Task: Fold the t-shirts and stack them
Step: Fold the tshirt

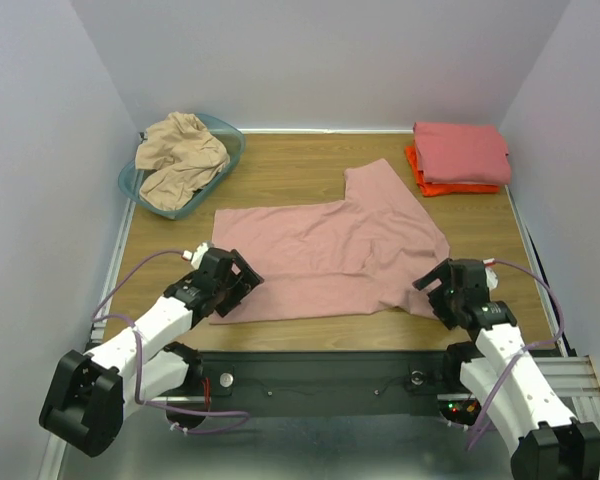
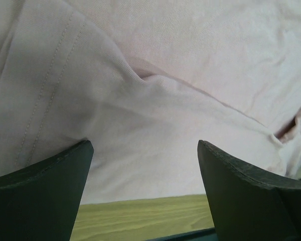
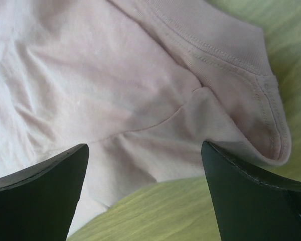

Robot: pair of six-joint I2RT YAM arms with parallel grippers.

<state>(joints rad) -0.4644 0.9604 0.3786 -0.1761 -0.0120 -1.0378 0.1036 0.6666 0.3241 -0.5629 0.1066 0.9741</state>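
A dusty pink t-shirt (image 1: 325, 250) lies spread flat across the middle of the wooden table, one sleeve pointing to the far side. My left gripper (image 1: 242, 277) hovers open at its near left corner; in the left wrist view the shirt's hem (image 2: 140, 125) fills the space ahead of the fingers (image 2: 45, 186). My right gripper (image 1: 437, 282) hovers open at the near right corner, over the sleeve (image 3: 231, 100). A coral pink t-shirt (image 1: 460, 152) lies folded on a bright orange one (image 1: 430, 184) at the far right. A tan-beige t-shirt (image 1: 180, 155) is crumpled in the basket.
The translucent teal basket (image 1: 230, 140) stands at the far left corner. White walls close in the table on three sides. Bare wood (image 1: 280, 170) shows between the basket and the folded stack, and a metal rail (image 1: 320, 370) runs along the near edge.
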